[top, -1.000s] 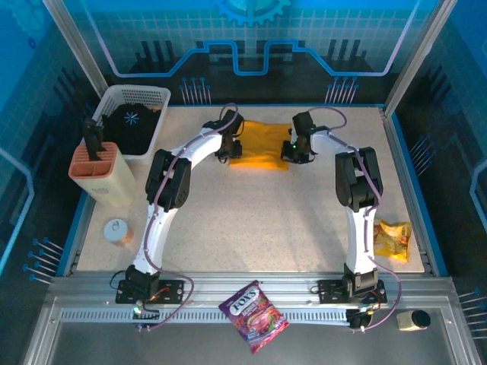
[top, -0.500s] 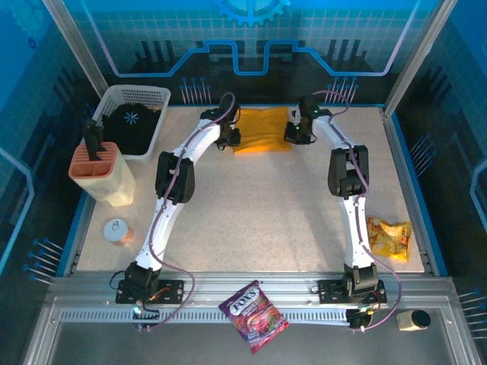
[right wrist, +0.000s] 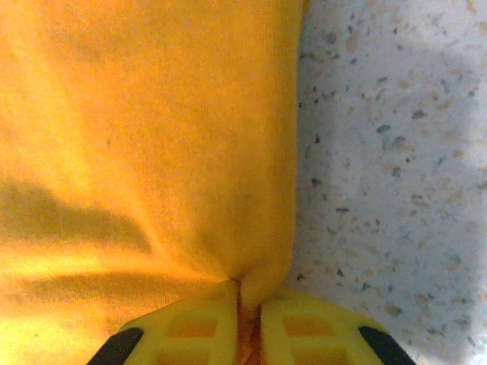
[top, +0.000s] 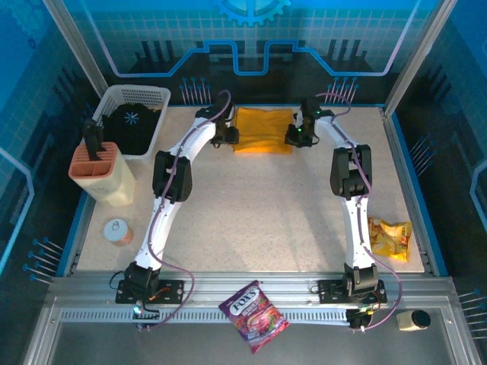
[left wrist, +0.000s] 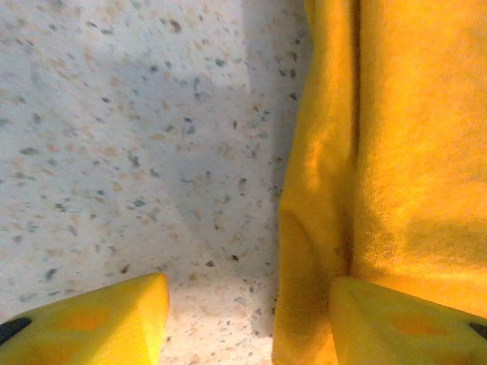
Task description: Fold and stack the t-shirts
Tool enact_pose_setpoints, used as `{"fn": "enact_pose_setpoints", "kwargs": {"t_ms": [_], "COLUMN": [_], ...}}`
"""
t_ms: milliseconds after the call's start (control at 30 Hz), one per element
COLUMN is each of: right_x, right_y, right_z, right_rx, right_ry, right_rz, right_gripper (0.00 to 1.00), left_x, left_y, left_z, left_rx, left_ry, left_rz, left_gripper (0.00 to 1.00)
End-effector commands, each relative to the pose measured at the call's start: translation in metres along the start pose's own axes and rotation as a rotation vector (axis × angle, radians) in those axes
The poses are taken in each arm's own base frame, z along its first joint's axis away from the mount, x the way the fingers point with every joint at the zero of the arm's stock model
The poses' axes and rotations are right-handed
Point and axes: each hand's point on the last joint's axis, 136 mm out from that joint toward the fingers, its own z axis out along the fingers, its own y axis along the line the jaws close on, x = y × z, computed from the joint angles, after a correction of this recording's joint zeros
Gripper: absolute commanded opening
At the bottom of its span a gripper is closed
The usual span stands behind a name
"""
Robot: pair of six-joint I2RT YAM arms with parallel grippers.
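Observation:
A golden-yellow t-shirt (top: pixel 262 129) lies folded into a rectangle at the back middle of the table. My left gripper (top: pixel 229 135) sits at its left edge. In the left wrist view that gripper (left wrist: pixel 247 308) is open, with the shirt's folded edge (left wrist: pixel 327 175) lying loose between the fingers and one yellow finger (left wrist: pixel 396 323) over the cloth. My right gripper (top: pixel 295 137) is at the shirt's right edge. In the right wrist view its jaws (right wrist: pixel 247 300) stand almost together, pinching a pucker of the shirt (right wrist: pixel 152 129).
A white basket (top: pixel 156 95) holding a dark item stands at the back left, with an orange-topped holder (top: pixel 99 171) in front of it and a small can (top: pixel 116 230) nearer. A yellow snack bag (top: pixel 388 237) lies front right. A purple candy bag (top: pixel 253 314) rests on the front rail.
Both arms carried the shirt toward the table's back edge. The left gripper has opened and let go of the shirt's edge; the right one still pinches it.

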Motion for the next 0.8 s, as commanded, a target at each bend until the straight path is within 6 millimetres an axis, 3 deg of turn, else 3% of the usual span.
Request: {"fn": "enact_pose_setpoints", "kwargs": {"t_ms": [0, 167, 233, 367, 500, 667, 767], "right_x": [-0.013, -0.028, -0.027, -0.014, 0.009, 0.045, 0.068], "right_y": [0.012, 0.034, 0.040, 0.048, 0.044, 0.018, -0.002], "right_z": [-0.055, -0.128, -0.154, -0.200, -0.235, -0.264, -0.270], "right_rx": [-0.004, 0.000, 0.002, -0.002, 0.013, 0.042, 0.056], "right_ry": [-0.040, -0.144, -0.180, -0.277, -0.372, -0.494, -0.550], "right_rz": [-0.025, -0.101, -0.128, -0.171, -0.211, -0.217, -0.209], "right_gripper": [0.24, 0.37, 0.39, 0.42, 0.45, 0.51, 0.62], "left_x": [-0.063, -0.098, -0.102, -0.092, -0.065, -0.010, 0.025], "left_y": [-0.009, -0.009, -0.006, 0.008, 0.032, 0.065, 0.080], "left_z": [-0.097, -0.204, -0.245, -0.315, -0.350, -0.355, -0.347], "left_rx": [0.036, 0.036, 0.031, 0.001, -0.025, -0.042, -0.046], "left_ry": [-0.231, -0.477, -0.558, -0.720, -0.822, -0.863, -0.892], "left_rz": [0.039, 0.087, 0.104, 0.124, 0.093, 0.016, -0.032], "left_gripper": [0.63, 0.82, 0.99, 0.99, 0.99, 0.99, 0.99]}}
